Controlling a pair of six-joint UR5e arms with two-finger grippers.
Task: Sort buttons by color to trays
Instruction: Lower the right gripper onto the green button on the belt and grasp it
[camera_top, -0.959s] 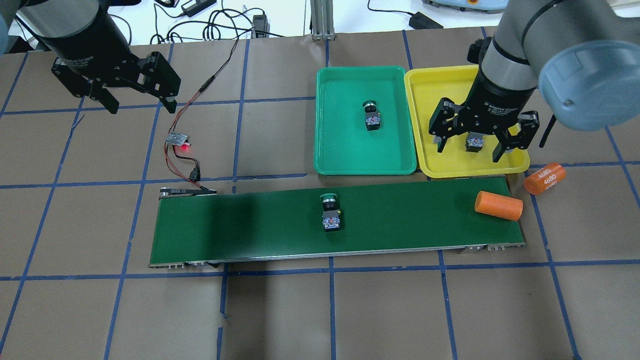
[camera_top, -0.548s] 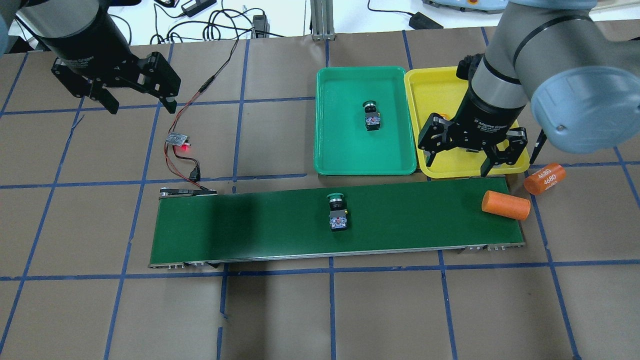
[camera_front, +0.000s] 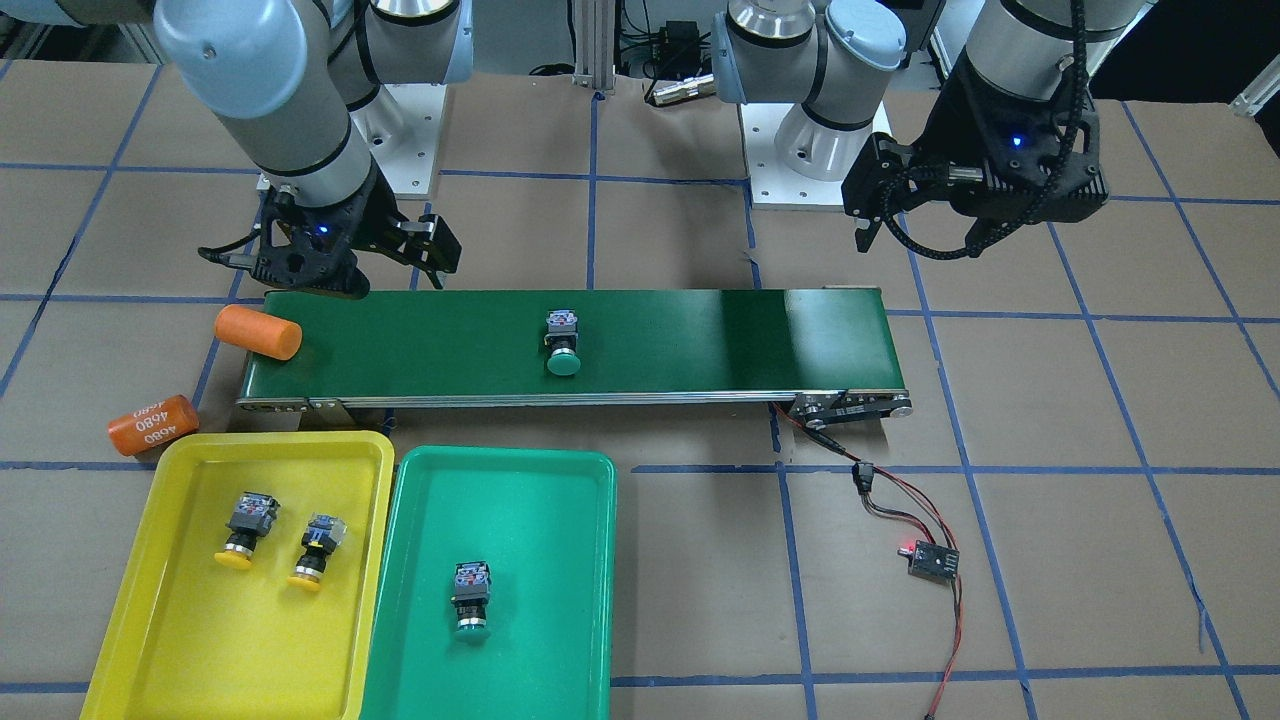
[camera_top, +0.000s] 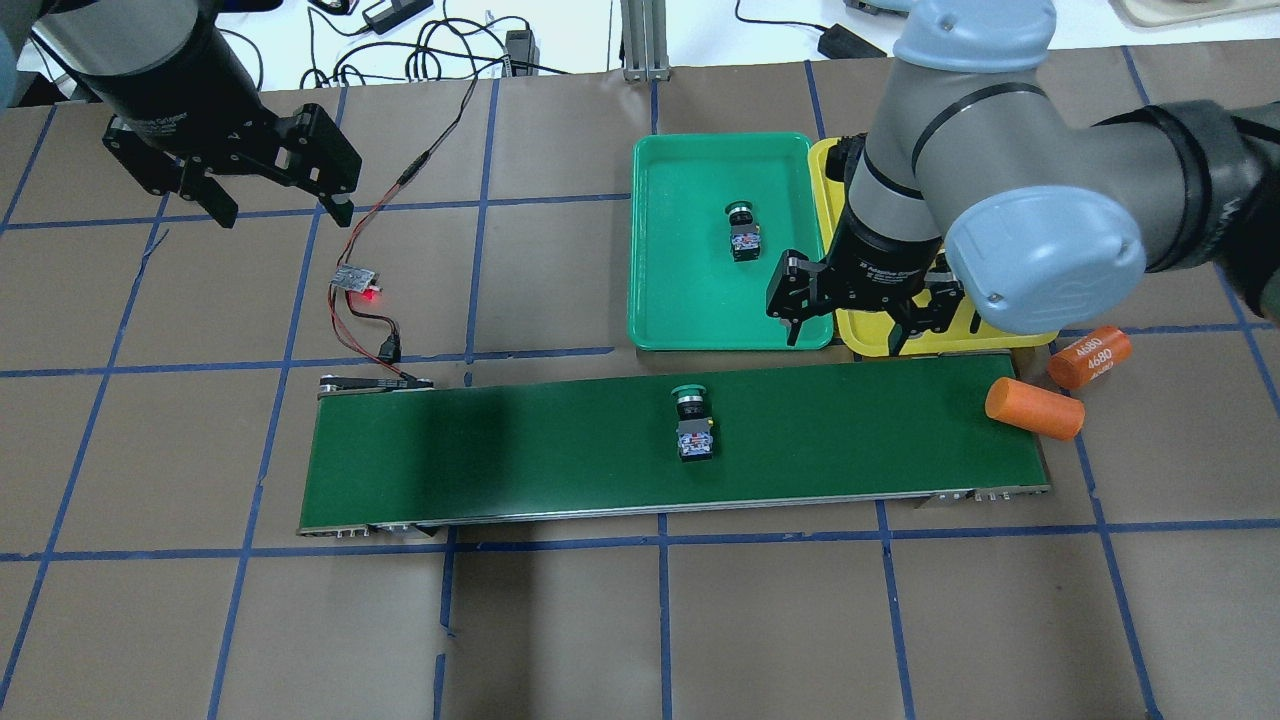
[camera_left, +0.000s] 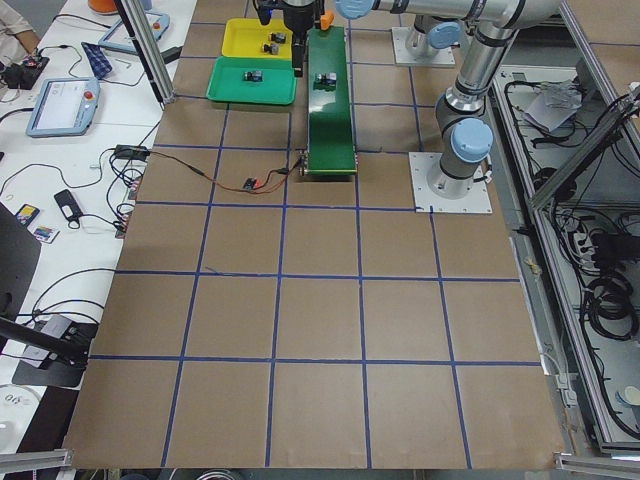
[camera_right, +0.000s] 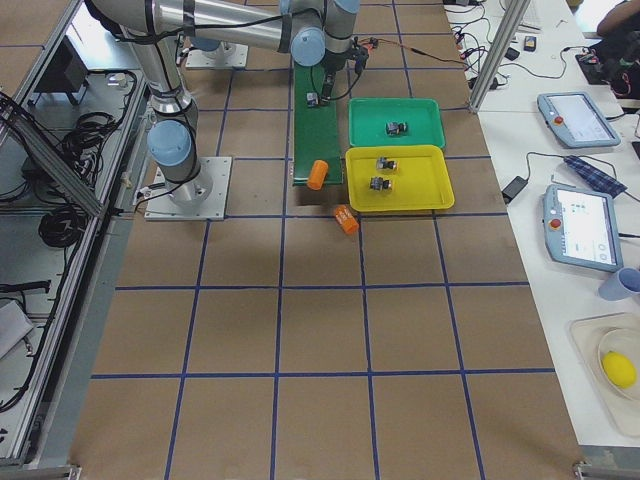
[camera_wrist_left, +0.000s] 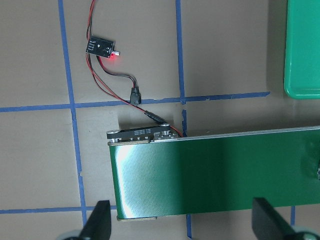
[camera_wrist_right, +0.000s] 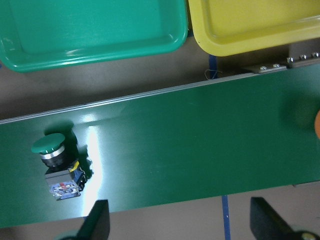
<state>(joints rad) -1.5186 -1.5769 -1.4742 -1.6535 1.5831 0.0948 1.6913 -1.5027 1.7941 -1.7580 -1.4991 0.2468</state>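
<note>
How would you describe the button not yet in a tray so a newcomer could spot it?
Look at the long dark-green conveyor belt. Near its middle lies a small push-button with a round green cap and black-grey body. Its green-capped twin lies in the green plastic tray instead.

We've got a dark-green conveyor belt (camera_top: 500, 450) on the taped table (camera_top: 150, 450), a plain orange cylinder (camera_top: 1034, 409) at its end, a 4680 one (camera_top: 1089, 358) nearby, and a little board (camera_top: 355, 280) glowing red.
</note>
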